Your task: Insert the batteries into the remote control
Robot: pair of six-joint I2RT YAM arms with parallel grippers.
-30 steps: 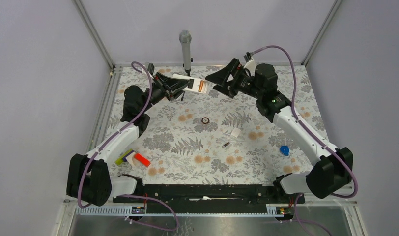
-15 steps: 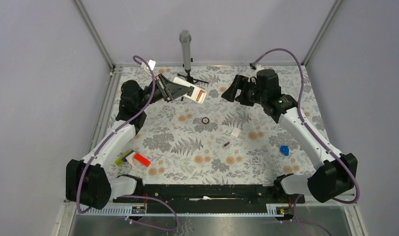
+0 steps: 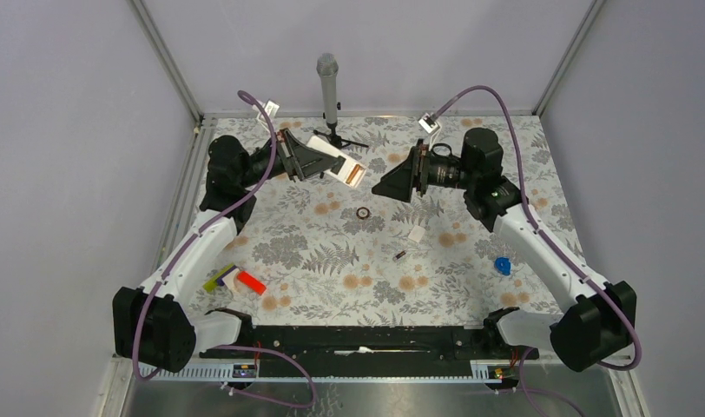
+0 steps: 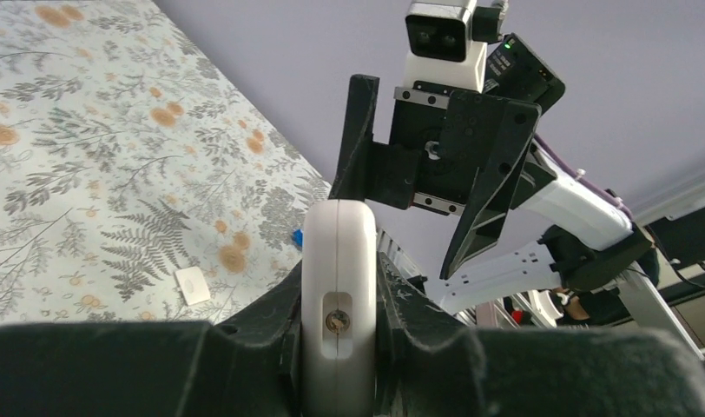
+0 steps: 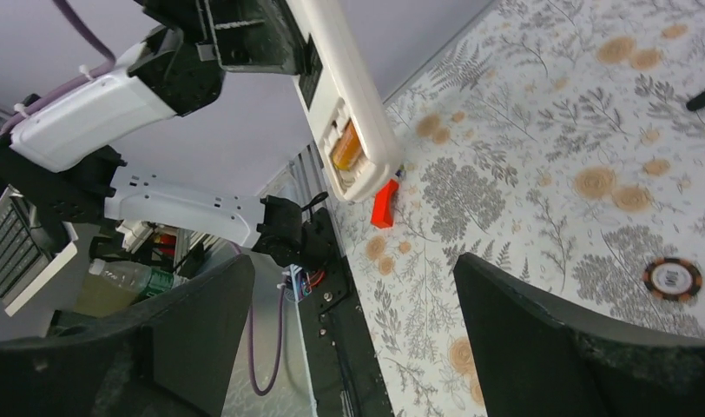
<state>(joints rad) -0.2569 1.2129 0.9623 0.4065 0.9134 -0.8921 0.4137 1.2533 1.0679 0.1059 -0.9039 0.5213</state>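
A: left claw (image 3: 307, 159) state?
B: pinching the small flat white-backed remote control (image 3: 343, 164), which juts past its fingertips. One copper-orange battery (image 5: 346, 146) sits in the open bay.
A: right claw (image 3: 385, 185)?
B: spread, empty, facing the remote, not touching. A slim dark battery (image 3: 400, 255) lies on the floral table (image 3: 332, 261), base-side of it, well apart.

Both arms reach raised toward each other, left gripper (image 3: 319, 159) clamping the remote control (image 3: 342, 165), right gripper (image 3: 385, 184) spread wide.

White remote control (image 3: 336, 160), copper-orange battery (image 5: 346, 146), grey fern-and-flower table (image 3: 332, 254), blue piece (image 3: 503, 265)
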